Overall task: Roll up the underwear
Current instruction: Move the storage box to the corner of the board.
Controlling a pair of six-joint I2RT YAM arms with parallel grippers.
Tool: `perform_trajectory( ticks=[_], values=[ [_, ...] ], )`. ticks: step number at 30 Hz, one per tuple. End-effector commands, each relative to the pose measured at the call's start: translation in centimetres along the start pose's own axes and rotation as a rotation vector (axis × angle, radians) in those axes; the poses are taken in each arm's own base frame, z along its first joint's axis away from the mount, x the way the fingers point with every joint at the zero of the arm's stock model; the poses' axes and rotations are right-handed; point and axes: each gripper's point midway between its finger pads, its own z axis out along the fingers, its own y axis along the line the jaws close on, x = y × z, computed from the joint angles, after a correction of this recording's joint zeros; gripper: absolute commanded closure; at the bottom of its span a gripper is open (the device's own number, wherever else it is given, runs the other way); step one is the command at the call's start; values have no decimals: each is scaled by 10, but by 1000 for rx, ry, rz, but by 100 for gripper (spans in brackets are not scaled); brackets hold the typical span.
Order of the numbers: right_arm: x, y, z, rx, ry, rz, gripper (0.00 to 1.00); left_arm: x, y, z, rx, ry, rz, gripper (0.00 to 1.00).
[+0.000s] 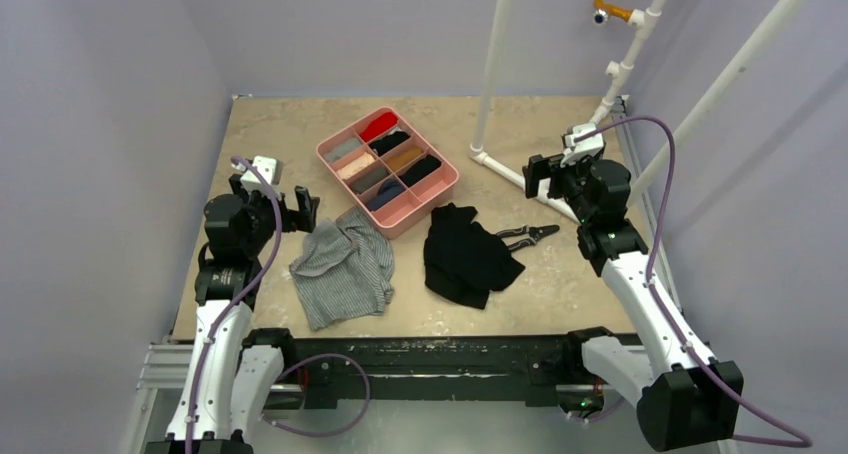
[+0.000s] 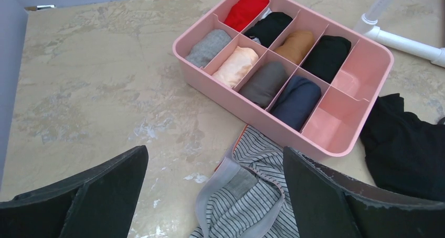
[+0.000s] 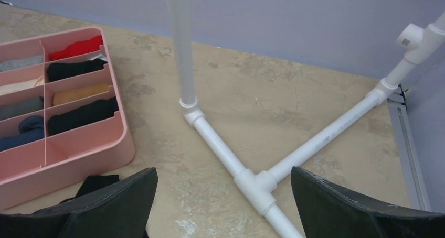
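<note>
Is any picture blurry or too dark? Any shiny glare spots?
Top external view: even light, only soft shadows by the pink tray, but the black underwear is so dark its folds barely show. Left wrist view: sharp, stripes on the grey underwear are clear. Right wrist view: the white floor pipe is crisp, no glare.

below the left fingers (image 2: 99, 201), matt black with a rough, chipped edge, lies the grey underwear (image 2: 246, 206): soft, finely striped cloth. beyond them the tray (image 2: 336, 125) is smooth pink plastic, the table (image 2: 94, 80) a mottled stone finish. beyond the right fingers (image 3: 357, 212), the pipes (image 3: 220, 148) are glossy white plastic.
</note>
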Motion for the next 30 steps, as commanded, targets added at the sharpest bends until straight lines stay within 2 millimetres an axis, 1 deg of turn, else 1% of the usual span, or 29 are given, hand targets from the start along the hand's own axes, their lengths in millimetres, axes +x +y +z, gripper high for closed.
perform_trajectory(
  ticks=[1, 10, 15, 19, 21, 25, 30],
  values=[
    [-26, -1, -4, -13, -66, -27, 1, -10, 4, 0, -16, -44, -2, 0],
    [-23, -2, -5, -13, -64, -34, 1, -10, 6, -1, -18, -45, -7, 0],
    [-25, 0, -6, -24, -70, -34, 1, -10, 6, -3, -11, -40, -12, 0],
    [-29, 4, -10, -52, -82, -52, 1, -8, 5, -6, 17, 17, 4, 0],
    [-27, 7, -9, -71, -78, -61, 1, -5, 0, -7, 66, 58, 41, 0],
    [-19, 18, -9, -140, -60, -85, 1, 2, -15, 0, 172, 110, 27, 0],
    [-11, 26, -8, -192, -43, -105, 1, 6, -20, 16, 193, 158, 67, 0]
  ],
)
